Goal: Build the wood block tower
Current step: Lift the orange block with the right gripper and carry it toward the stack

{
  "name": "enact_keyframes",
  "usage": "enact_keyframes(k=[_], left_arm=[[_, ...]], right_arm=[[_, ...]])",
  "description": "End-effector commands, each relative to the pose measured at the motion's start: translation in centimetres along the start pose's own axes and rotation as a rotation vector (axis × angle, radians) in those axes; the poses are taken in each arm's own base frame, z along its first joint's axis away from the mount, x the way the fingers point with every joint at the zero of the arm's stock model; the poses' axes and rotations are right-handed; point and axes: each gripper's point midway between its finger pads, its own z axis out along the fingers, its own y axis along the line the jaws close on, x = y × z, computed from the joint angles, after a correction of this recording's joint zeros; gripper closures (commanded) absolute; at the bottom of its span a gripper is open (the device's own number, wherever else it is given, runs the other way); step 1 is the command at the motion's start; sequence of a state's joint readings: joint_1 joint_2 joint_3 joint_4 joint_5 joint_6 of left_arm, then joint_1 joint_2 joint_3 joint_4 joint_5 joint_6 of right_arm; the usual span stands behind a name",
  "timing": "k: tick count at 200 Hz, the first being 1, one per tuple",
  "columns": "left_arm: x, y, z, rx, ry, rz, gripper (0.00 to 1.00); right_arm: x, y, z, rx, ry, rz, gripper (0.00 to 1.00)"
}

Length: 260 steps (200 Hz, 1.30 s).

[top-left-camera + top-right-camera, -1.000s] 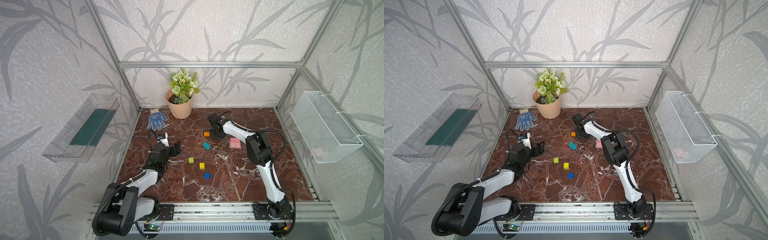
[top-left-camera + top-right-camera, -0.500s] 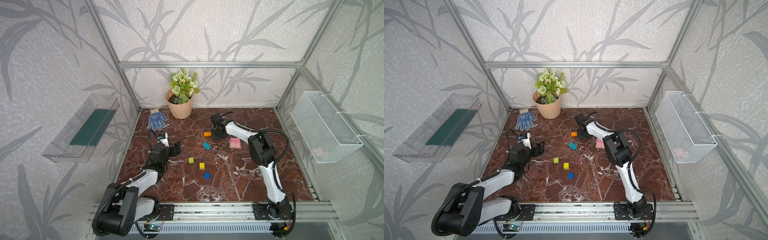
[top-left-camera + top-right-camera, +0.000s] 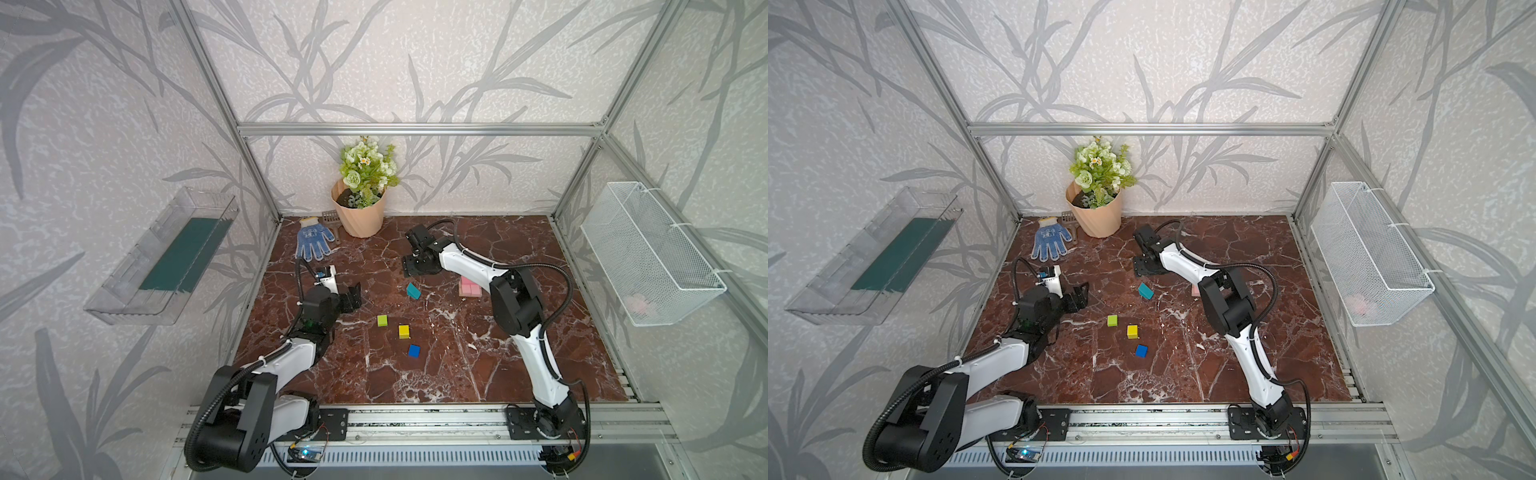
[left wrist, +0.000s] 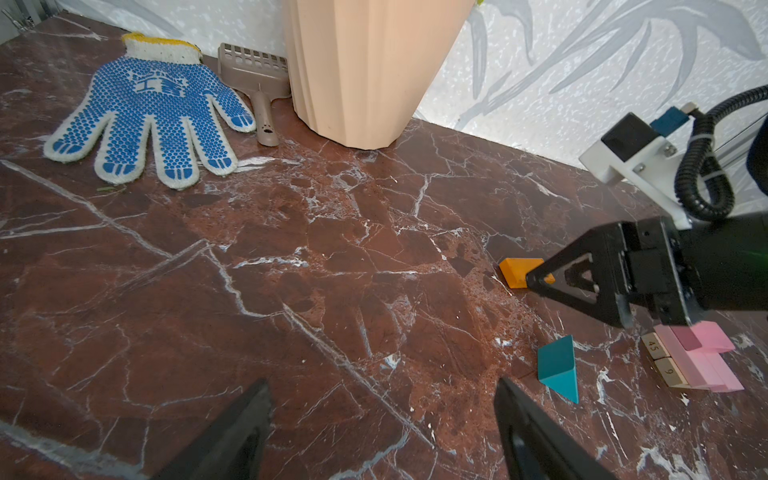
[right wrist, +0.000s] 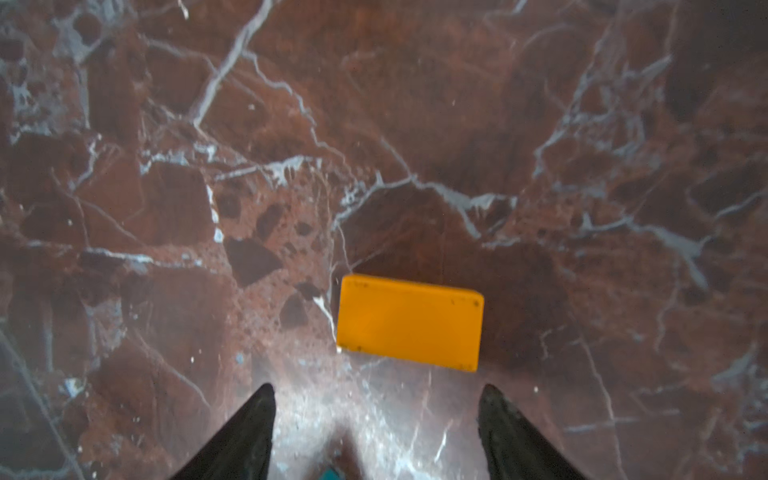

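**Right fingers** (image 5: 253, 432): spread wide with nothing between them; tips low over the table (image 3: 457, 365), back centre in both top views.

**Orange block** (image 5: 409, 322): lies flat on the table just ahead of the right fingertips. It sits in line with their gap, nearer one finger than the other. No contact shows in the right wrist view.

**Left fingers** (image 4: 241, 432): wide apart and empty, near the table's left side, well apart from every block.

**Teal block** (image 3: 413, 291): wedge-shaped, alone, near the right fingers on the front side.

**Pink blocks** (image 3: 469, 286): stacked on plain-wood blocks (image 4: 660, 357) marked with numbers, beside the right forearm.

**Lime cube** (image 3: 382, 320), **yellow cube** (image 3: 403, 331), **blue cube** (image 3: 414, 350): separate, in a loose diagonal row mid-table.

**Flower pot** (image 3: 360, 216), **glove** (image 3: 312, 243): back left.
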State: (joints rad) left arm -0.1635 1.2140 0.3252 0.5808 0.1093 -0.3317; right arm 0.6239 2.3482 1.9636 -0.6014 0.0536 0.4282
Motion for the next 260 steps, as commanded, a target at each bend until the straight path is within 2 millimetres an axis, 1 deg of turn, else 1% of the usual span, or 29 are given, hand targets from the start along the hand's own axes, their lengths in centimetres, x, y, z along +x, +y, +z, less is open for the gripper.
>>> enact_keyframes(k=[1, 29, 43, 73, 107, 156, 179, 198, 218, 234, 260], left_arm=[[-1.1, -0.4, -0.1, 0.010, -0.034, 0.006, 0.15], [-1.1, -0.4, -0.1, 0.010, -0.034, 0.006, 0.15], [-1.1, -0.4, -0.1, 0.010, -0.035, 0.006, 0.15], [-1.1, -0.4, -0.1, 0.009, -0.036, 0.006, 0.15], [-1.2, -0.5, -0.1, 0.012, -0.038, 0.006, 0.15], [-1.1, -0.5, -0.2, 0.012, -0.038, 0.006, 0.15], [-1.2, -0.5, -0.2, 0.012, -0.039, 0.006, 0.15], [-1.1, -0.4, -0.2, 0.009, -0.038, 0.006, 0.15], [-1.1, -0.4, -0.2, 0.010, -0.038, 0.006, 0.15], [-1.1, -0.4, -0.2, 0.008, -0.040, 0.006, 0.15], [-1.1, -0.4, -0.3, 0.011, -0.042, 0.006, 0.15]], right_arm=[[1.4, -1.5, 1.7, 0.067, 0.068, 0.012, 0.22], [1.3, -1.7, 2.4, 0.090, 0.067, 0.019, 0.19], [1.2, -1.9, 2.6, 0.102, 0.068, 0.021, 0.19], [1.3, -1.7, 3.4, 0.099, 0.078, 0.022, 0.20], [1.7, -2.4, 3.8, 0.166, 0.094, 0.036, 0.29], [2.0, -2.3, 4.0, 0.199, 0.097, 0.035, 0.40], [1.8, -2.2, 3.6, 0.199, 0.092, 0.035, 0.44], [1.4, -1.9, 2.5, 0.191, 0.075, 0.034, 0.46], [0.5, -1.7, 0.4, 0.175, 0.042, 0.035, 0.48], [-0.2, -1.6, -1.9, 0.162, 0.004, 0.034, 0.50], [-1.1, -1.9, -6.8, 0.141, -0.082, 0.039, 0.51]])
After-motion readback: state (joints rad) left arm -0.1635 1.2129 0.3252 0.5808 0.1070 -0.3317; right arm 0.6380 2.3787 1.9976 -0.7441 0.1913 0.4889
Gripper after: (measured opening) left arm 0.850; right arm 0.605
